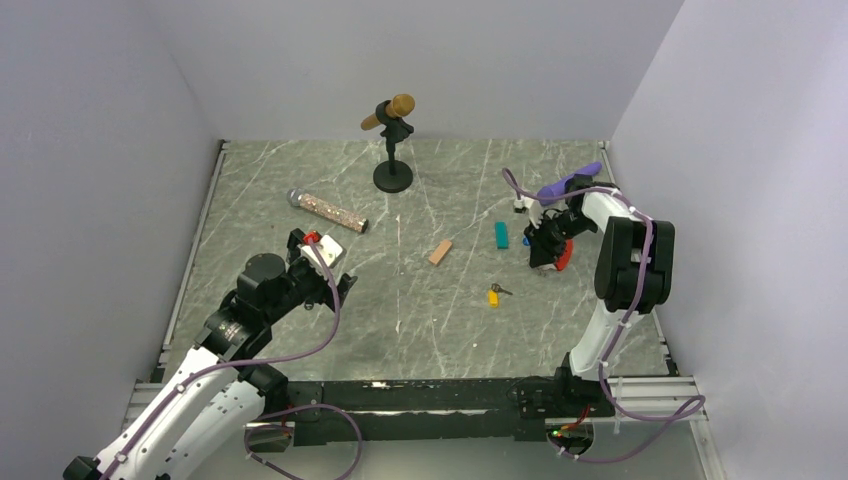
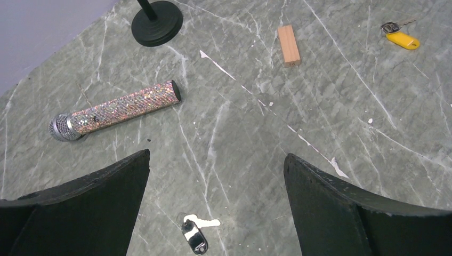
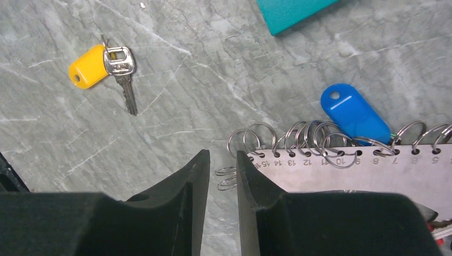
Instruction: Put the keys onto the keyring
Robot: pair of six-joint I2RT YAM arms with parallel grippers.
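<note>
Right-rear of table, right gripper (image 3: 222, 157): jaws parted by a narrow slit, and I see nothing clamped. A small split ring shows in the slit at the plate's end.
keyring (image 3: 341, 173): numbered metal plate with a row of split rings along its edge, lying flat right under my right wrist. Its red fob (image 1: 564, 258) peeks out beside the gripper in the top view.
blue key (image 3: 354, 112): tag lies against the rings and one ring crosses its lower edge. I can't tell if it's threaded, and no blade is in view.
yellow key (image 3: 101, 64): loose on the table (image 2: 320, 160), apart from the keyring, blade pointing towards my fingers.
black key (image 2: 194, 237): on the left side, well apart from the keyring, directly below the left gripper.
left gripper (image 2: 216, 160): spread fully wide, holding nothing, hovering over the black key.
step (my read): early. Right arm is working the end ring, and yellow and black are not on yet.
next move: I need one arm pinning the plate or prying a ring open while the other brings a key's eye onto the wire. Tiny target, so fine alignment matters. The left arm's obvious pick is the black key.
in the way: teal block (image 3: 290, 10) sits near the blue tag and rings, so I could nudge it.
clear of the work: salmon block (image 2: 289, 44), glitter microphone (image 2: 114, 109) and mic stand (image 1: 393, 150).
</note>
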